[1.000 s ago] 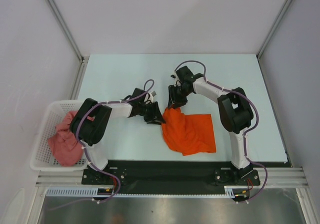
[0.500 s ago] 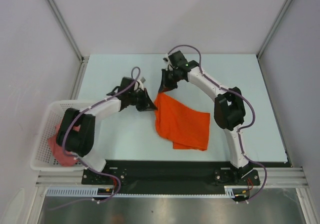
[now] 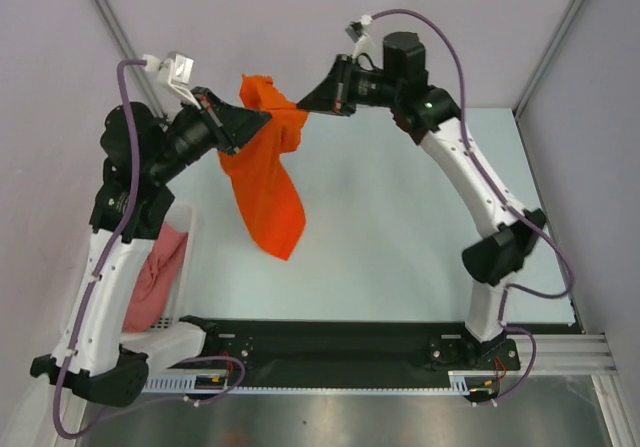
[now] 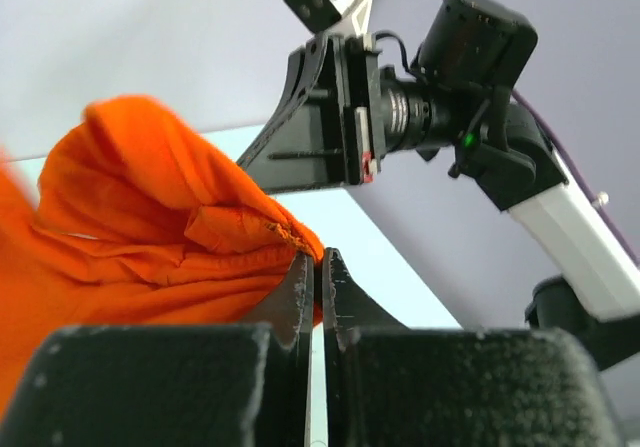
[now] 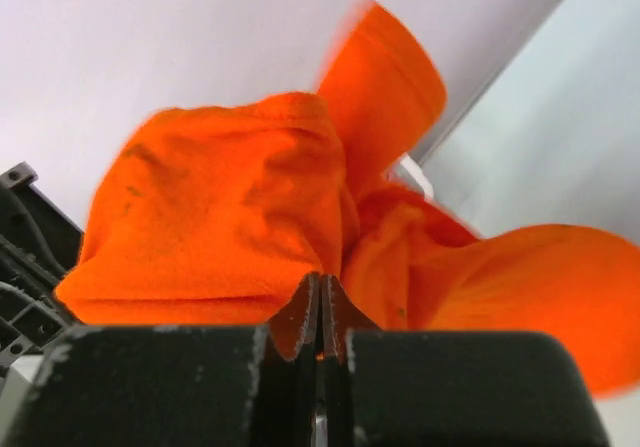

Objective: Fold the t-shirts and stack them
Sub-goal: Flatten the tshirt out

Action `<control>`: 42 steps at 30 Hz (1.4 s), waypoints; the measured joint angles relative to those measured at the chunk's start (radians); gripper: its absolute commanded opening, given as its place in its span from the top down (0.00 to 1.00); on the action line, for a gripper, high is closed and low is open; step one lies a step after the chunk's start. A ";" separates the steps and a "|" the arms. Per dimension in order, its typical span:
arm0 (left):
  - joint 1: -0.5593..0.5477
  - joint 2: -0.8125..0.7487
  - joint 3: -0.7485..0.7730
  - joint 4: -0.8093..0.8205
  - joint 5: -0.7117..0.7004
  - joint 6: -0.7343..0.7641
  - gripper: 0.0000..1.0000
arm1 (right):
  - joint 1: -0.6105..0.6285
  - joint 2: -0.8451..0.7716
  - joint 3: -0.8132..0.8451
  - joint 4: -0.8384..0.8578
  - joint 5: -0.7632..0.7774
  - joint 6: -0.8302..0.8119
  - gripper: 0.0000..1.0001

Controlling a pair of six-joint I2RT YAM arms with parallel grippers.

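Orange t-shirt (image 3: 265,182) hangs high between left gripper (image 3: 262,119) and right gripper (image 3: 305,107), both pinched tight on its top edge, likely so it drops open for laying flat.

A pale mint bench (image 3: 400,227) fills the middle of the enclosure, matte and evenly lit, with only soft shadows on it. Plain grey-white panels close it in: a back wall (image 3: 330,27), a left wall (image 3: 40,87) and a right wall (image 3: 605,167). Slanting aluminium posts (image 3: 566,27) mark the back corners. A black strip (image 3: 340,332) runs along the near edge, an aluminium rail (image 3: 560,347) edges it, and a brushed steel sheet (image 3: 330,417) lies nearest of all.
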 measured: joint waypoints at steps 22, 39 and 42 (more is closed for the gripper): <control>-0.511 0.177 -0.322 -0.163 -0.191 0.072 0.25 | -0.561 -0.463 -1.157 -0.340 0.567 -0.298 0.52; -0.215 0.414 -0.460 -0.266 -0.354 0.109 0.29 | -0.091 -0.283 -1.046 -0.270 0.437 -0.380 0.35; -0.215 0.371 -0.537 -0.267 -0.355 0.103 0.29 | -0.061 -0.220 -1.023 -0.269 0.423 -0.401 0.34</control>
